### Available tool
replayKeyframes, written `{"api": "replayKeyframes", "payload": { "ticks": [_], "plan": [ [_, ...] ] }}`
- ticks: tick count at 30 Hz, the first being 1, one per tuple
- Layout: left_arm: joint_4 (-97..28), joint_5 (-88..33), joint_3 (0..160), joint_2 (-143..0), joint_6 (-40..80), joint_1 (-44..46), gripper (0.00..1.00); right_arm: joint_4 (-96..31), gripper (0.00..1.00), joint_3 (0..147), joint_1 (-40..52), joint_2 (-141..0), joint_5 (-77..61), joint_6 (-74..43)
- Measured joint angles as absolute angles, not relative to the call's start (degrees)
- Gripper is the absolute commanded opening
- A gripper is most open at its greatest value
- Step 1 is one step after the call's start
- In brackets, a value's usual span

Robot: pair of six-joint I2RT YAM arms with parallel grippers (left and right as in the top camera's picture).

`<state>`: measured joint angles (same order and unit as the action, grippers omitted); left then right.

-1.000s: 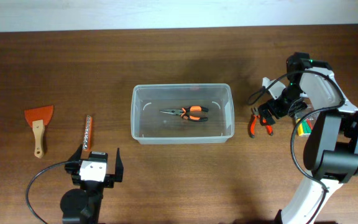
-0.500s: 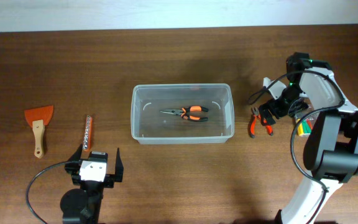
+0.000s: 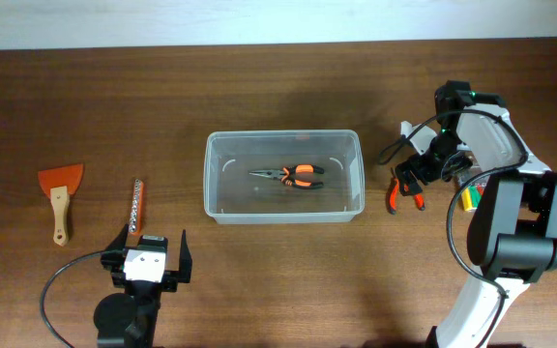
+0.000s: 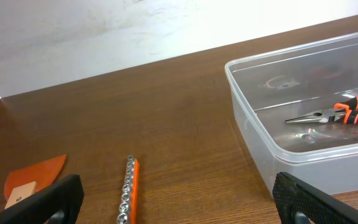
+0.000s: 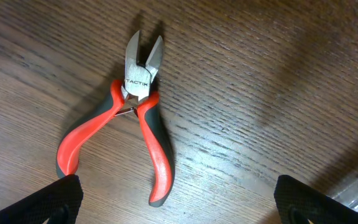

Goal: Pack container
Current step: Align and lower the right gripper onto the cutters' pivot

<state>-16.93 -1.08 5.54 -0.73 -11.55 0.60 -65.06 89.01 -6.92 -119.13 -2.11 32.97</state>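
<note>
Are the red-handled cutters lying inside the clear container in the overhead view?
No, the red-handled cutters lie on the table outside the container, which holds only the orange-handled pliers.

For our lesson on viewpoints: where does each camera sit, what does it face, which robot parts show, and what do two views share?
Overhead: above the table, looking down; left arm and right arm show.
Left wrist: low behind the open left gripper, facing the container; its fingers show.
Right wrist: above the open right gripper, looking down on the red cutters; its fingers show.
Shared: overhead and left wrist both show the orange pliers in the container.
</note>
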Motion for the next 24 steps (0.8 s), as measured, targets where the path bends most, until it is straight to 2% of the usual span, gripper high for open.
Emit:
{"api": "replayKeyframes", "payload": {
  "ticks": [24],
  "plan": [
    [-16.95, -1.08, 5.54, -0.73, -11.53, 0.60, 0.99, -64.79, 0.99, 89.01, -6.92, -122.13, -1.28, 31.59]
  ]
}}
